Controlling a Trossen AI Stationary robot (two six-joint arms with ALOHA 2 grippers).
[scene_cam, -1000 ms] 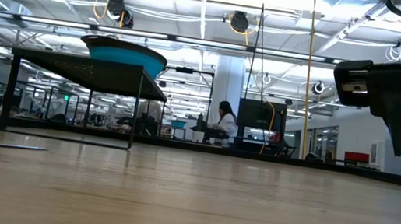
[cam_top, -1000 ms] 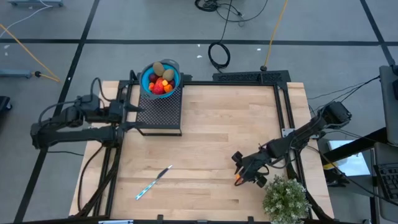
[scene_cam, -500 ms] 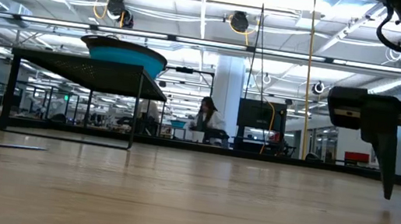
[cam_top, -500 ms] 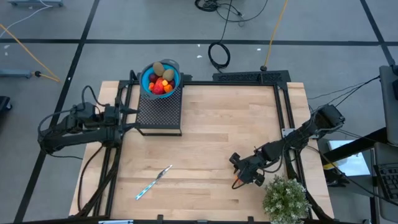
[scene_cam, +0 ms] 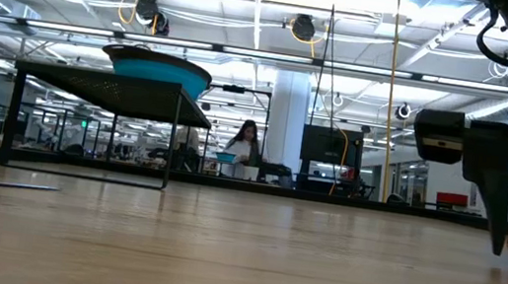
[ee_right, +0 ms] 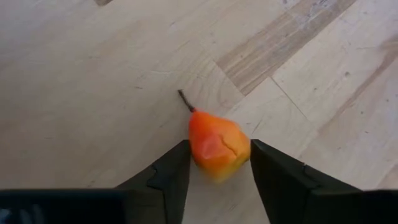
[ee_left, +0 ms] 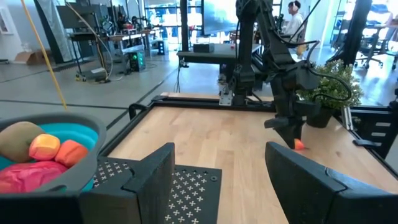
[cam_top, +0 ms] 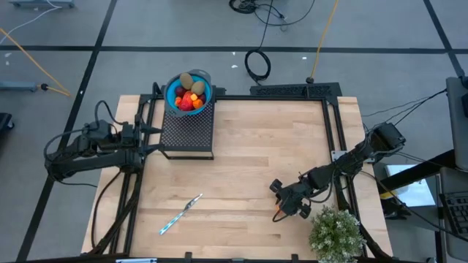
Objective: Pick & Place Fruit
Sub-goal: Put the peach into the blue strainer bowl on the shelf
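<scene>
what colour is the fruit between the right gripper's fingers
Orange, shading to yellow at one end, with a thin dark stem; the fruit shows best in the right wrist view.

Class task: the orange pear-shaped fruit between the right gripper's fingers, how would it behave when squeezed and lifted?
The orange fruit looks rounded and tapered, so it may slip or roll. It seems rigid and light, judging by its small, faceted toy look. The right gripper straddles it.

Clutter on my counter (cam_top: 256, 139)
I see a stick (cam_top: 180, 214) lying flat, a plant (cam_top: 336, 234) at the corner, a black rack (cam_top: 189, 133).
</scene>
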